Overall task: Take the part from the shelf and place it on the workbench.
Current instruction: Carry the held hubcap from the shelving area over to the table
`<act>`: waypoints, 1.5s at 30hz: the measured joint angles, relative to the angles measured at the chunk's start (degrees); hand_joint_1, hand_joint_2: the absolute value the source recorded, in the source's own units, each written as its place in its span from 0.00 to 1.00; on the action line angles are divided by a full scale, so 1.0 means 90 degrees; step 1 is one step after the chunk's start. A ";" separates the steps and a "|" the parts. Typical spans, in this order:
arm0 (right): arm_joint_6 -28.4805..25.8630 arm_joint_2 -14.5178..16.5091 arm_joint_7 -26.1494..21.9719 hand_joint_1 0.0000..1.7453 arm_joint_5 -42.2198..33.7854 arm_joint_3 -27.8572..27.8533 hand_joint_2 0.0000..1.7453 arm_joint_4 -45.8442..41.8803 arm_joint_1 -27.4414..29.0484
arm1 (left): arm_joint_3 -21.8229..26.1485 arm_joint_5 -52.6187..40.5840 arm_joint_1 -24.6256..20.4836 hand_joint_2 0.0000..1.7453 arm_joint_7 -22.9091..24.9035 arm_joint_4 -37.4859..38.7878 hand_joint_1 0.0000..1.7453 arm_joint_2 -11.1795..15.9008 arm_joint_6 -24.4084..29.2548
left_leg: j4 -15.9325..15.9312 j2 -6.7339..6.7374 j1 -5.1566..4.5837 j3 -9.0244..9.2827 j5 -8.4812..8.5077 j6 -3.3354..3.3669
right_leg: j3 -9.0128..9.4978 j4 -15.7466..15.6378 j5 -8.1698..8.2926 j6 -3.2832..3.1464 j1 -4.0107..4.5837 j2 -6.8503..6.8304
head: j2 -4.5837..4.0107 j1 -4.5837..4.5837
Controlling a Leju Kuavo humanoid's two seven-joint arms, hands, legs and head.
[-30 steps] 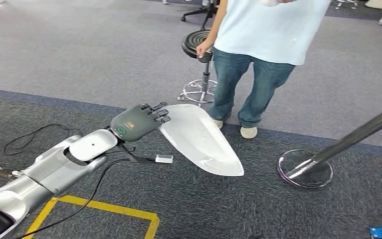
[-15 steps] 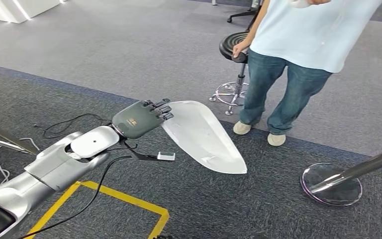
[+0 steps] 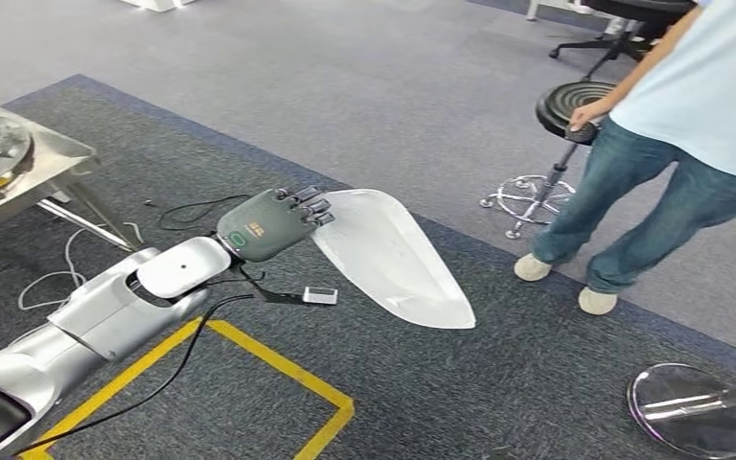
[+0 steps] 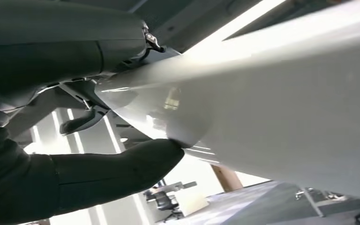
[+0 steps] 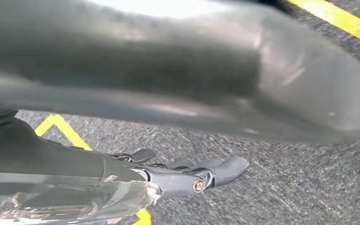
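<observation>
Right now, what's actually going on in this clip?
The robot's left hand holds a white, shield-shaped part out in front of it, in the air over dark carpet. A metal workbench shows at the left edge, so the part isn't placed yet. The right hand hangs near the floor with nothing in it. A person stands nearby, one hand on a black stool.

Part held out over floor, bench far left.
L hand [image 3: 270, 224] grips part [image 3: 393, 259] at its near end; bench [image 3: 34, 171] left of arm; person [image 3: 671, 144] far right w/ stool [image 3: 567, 105] just beside; stand base [image 3: 692, 410] front right on floor.
</observation>
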 joint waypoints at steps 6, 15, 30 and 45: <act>0.0000 0.0001 0.0013 0.00 -0.0039 -0.0026 0.00 0.0007 0.0016 | -0.0009 0.0010 -0.0027 1.00 -0.0001 0.0066 0.97 -0.0033 0.0008 | 0.0063 -0.0552 0.0022 -0.0046 0.0015 -0.0101 | 0.0531 -0.1386 0.0845 0.0005 -0.0095 0.0456 | 0.0000 0.0027; -0.0001 0.0002 0.0006 0.00 -0.0075 -0.0091 0.00 0.0013 0.0024 | -0.0027 0.0027 -0.0094 1.00 -0.0015 0.0195 0.97 -0.0072 0.0027 | 0.1494 0.0031 0.0021 -0.0831 -0.0690 -0.0347 | 0.0640 -0.1644 0.0912 -0.0244 -0.0050 0.0018 | -0.0001 -0.0063; 0.0000 0.0002 0.0012 0.00 -0.0086 -0.0115 0.00 0.0010 0.0008 | -0.0073 0.0043 -0.0131 1.00 -0.0017 0.0373 0.97 -0.0151 0.0060 | 0.0031 0.0020 0.0005 -0.0055 0.0018 0.0003 | 0.0098 -0.0191 0.0041 0.0037 -0.0005 -0.0021 | -0.0001 0.0025; 0.0002 0.0023 -0.0004 0.00 -0.0092 -0.0150 0.00 0.0013 -0.0011 | -0.0081 0.0214 -0.0262 1.00 -0.0039 0.0520 0.97 -0.0192 0.0053 | 0.1127 -0.0030 0.0006 -0.0680 -0.0519 -0.0334 | 0.0634 -0.1659 0.0947 -0.0262 -0.0053 0.0080 | -0.0001 -0.0077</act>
